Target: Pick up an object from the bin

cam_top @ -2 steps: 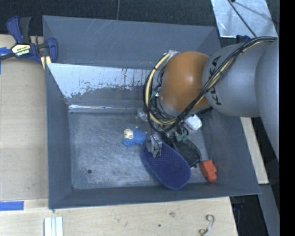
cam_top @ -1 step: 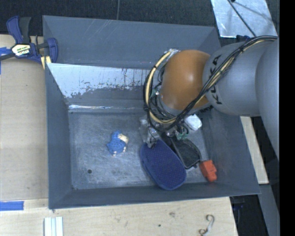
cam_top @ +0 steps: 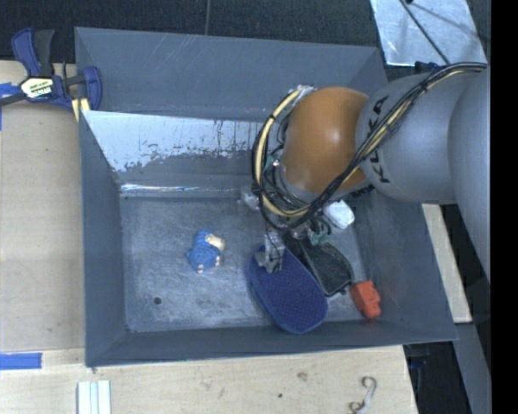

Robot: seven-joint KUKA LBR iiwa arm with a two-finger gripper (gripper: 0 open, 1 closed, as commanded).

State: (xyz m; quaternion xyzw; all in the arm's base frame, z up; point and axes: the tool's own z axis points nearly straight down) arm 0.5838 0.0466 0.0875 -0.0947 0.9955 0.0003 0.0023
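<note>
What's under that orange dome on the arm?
The tool hangs below it, over one end of a dark blue oval pad. A black flat thing and a white bit peek out; the floor of the bin right beneath is covered.

camera: above bin [cam_top: 99, 257], slightly oblique | close | arm [cam_top: 432, 136] enters from right

The bin [cam_top: 104, 231] holds four loose things that can be told apart, one of each kind, no two alike. There is one small blue-and-cream lump [cam_top: 205, 252], left of the middle. There is one dark blue oval pad [cam_top: 292, 303]. There is one flat black piece [cam_top: 331, 270], just beside the pad. There is one orange-red block [cam_top: 366, 298]. One white bit [cam_top: 339, 215] makes a possible fifth; whether it lies loose cannot be told.
</note>
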